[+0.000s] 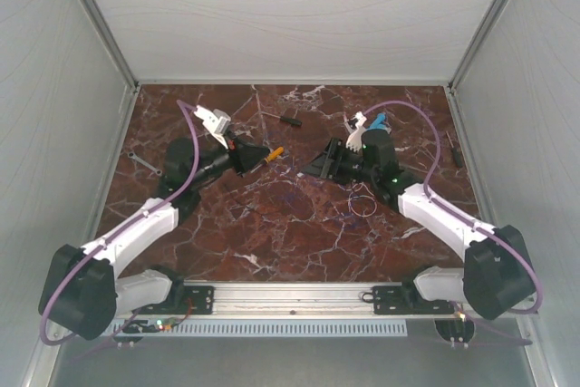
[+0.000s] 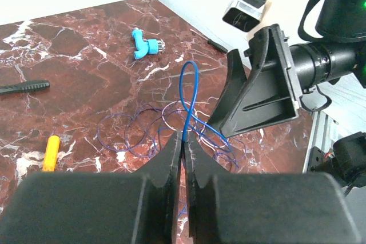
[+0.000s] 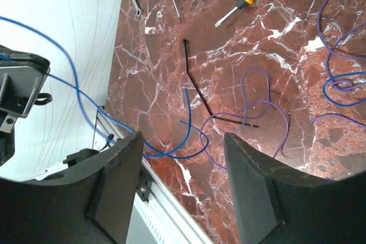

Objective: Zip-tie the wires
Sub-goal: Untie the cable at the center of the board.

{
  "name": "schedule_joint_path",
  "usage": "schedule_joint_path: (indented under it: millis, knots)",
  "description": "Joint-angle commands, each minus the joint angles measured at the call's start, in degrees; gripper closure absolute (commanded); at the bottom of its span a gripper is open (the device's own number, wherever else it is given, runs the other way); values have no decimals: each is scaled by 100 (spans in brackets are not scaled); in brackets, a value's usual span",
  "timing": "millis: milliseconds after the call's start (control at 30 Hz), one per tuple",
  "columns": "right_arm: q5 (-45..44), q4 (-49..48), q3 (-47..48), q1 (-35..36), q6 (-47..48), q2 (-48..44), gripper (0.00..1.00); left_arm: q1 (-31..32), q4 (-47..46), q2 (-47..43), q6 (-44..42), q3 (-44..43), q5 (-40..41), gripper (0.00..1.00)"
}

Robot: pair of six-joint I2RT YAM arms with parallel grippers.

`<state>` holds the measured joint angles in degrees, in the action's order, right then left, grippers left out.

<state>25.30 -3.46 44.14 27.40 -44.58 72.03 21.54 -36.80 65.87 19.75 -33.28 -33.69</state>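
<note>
From above, the left claw (image 1: 245, 159) and the right claw (image 1: 328, 162) face each other over the middle of the marble bench (image 1: 272, 242). The wires (image 1: 362, 203) lie as faint loops on the bench between and just in front of them. An orange-handled screwdriver (image 1: 274, 153) lies just beside the left claw. A black-handled one (image 1: 290, 119) lies farther back.

In the left wrist view, the left claw (image 2: 183, 147) is clenched on one blue strand of the wires (image 2: 189, 87), which arches up out of the jaws. The remaining loops are spread flat on the bench (image 2: 68, 55) beyond the jaws. The right claw (image 2: 251, 92) hangs close by, just right of the raised strand. A small light-blue plastic part (image 2: 143, 44) sits well behind the wires.

In the right wrist view, the right claw (image 3: 183, 187) is released, its jaws standing well apart. The blue strand (image 3: 171, 154) crosses the gap between them without being pinched and runs off left toward the left claw (image 3: 20, 87). More purple-blue loops lie on the bench ahead. A thin, bent black strip (image 3: 197, 84) lies among them. It is probably the zip tie, though it is too slender to be sure. It rests loose and wraps nothing.

By my reading the task is at an early stage. One strand is lifted, but the loops are not gathered into a bundle and no tie circles them. Gathering the wires, picking up the tie, threading it round and pulling it tight all appear to remain.
</note>
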Motion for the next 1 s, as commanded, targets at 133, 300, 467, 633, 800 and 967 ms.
schedule_joint_path:
  millis: [133,300,467,633,800,967]
  knots:
    - [-270,-383,353,192,-265,426,49,35,-454,-155,-131,48,-99,100]
    - [-312,-401,460,315,-339,677,59,35,-460,-184,-143,75,-88,100]
    - [-294,-419,529,413,-400,849,72,34,-413,-263,-188,105,-30,100]
    - [-263,-405,615,493,-419,941,90,34,-280,-428,-257,157,129,100]
    - [-278,-328,780,572,-414,1041,100,37,64,-802,-337,224,491,100]
    - [-291,-164,1189,726,-251,1178,100,36,601,-1423,-285,361,995,100]
